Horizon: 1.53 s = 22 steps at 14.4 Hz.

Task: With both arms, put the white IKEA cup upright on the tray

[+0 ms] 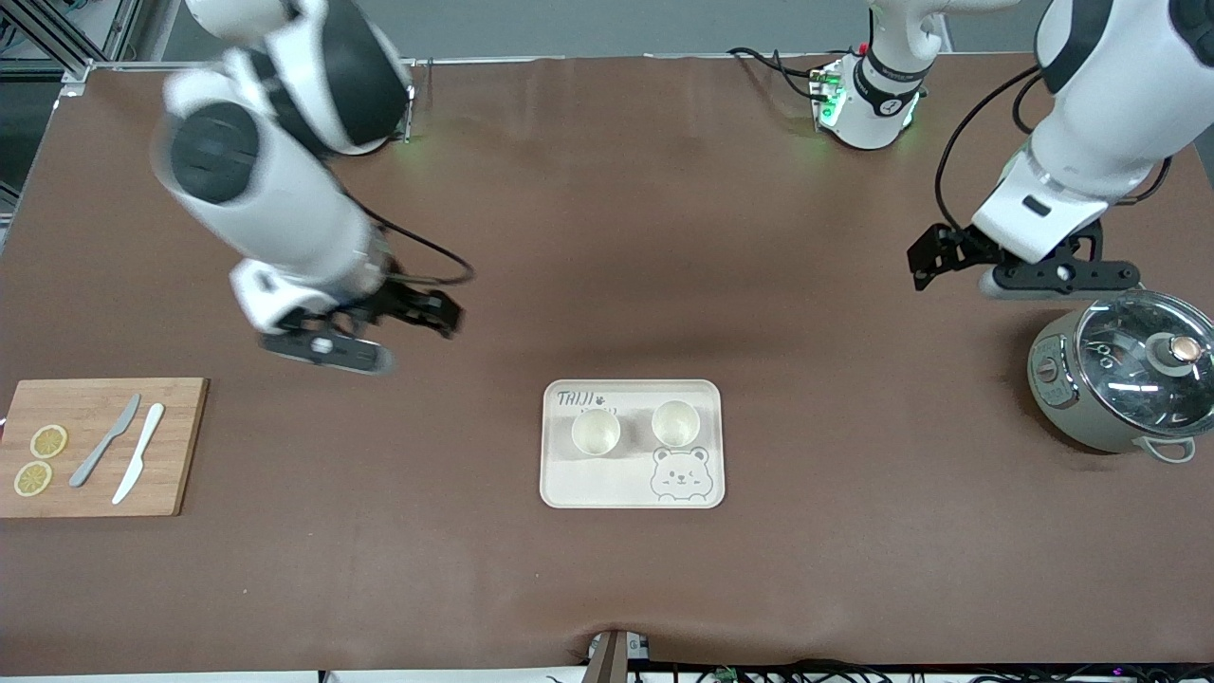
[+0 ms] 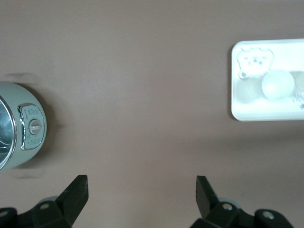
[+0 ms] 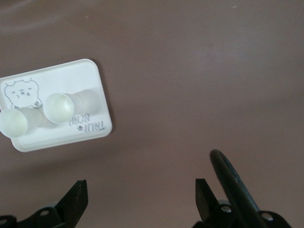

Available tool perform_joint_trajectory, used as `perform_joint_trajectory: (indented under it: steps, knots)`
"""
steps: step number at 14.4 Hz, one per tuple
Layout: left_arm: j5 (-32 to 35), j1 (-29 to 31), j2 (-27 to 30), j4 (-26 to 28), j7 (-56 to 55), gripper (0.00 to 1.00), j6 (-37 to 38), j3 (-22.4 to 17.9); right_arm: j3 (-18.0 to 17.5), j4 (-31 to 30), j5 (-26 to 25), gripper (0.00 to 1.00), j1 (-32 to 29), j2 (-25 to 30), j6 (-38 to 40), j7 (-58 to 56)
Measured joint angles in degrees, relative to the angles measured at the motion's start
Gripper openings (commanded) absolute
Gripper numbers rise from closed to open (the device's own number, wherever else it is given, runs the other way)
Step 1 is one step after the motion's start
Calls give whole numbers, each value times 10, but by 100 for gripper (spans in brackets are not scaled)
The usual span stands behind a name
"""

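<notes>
- You see a brown table (image 1: pixel 607 237); the tray (image 1: pixel 569 489) lies near its front edge, with two white cups (image 1: pixel 596 432) upright on it.
- The right gripper (image 1: pixel 327 346) and the left gripper (image 1: pixel 1057 277) hang wide open, holding nothing, over bare table.
- A cutting board (image 1: pixel 180 446) and a cooker (image 1: pixel 1072 398) sit at the table's ends.

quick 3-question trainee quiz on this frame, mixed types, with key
1. True or false: both cups stand upright on the tray.
2. What lies on the cutting board with the lemon slices? A) two knives B) a spoon C) a lid
3. Fill in: the left gripper, fingers open, hangs above the table beside the ___.

Key: 1 true. 2 A: two knives. 3 cooker. The right gripper is open too, holding nothing.
</notes>
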<state>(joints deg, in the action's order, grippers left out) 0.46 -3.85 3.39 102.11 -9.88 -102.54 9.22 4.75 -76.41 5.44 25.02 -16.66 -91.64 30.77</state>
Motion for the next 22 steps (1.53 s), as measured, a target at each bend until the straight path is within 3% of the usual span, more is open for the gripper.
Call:
perform_joint_trajectory:
  steps: [5,10,13,22]
  knots:
    - [-34,0,34,-6,42,100,19,-45,3,-92,-23,100,-132,115,25,-191]
    - [-34,-1,-11,-108,42,100,94,-49,3,-137,-41,100,-225,142,8,-324]
    - [-34,-1,-20,-132,52,100,104,-61,3,-144,-45,100,-240,142,-3,-353]
    - [-30,0,-26,-134,86,100,105,-83,0,-141,-58,100,-240,144,-8,-356]
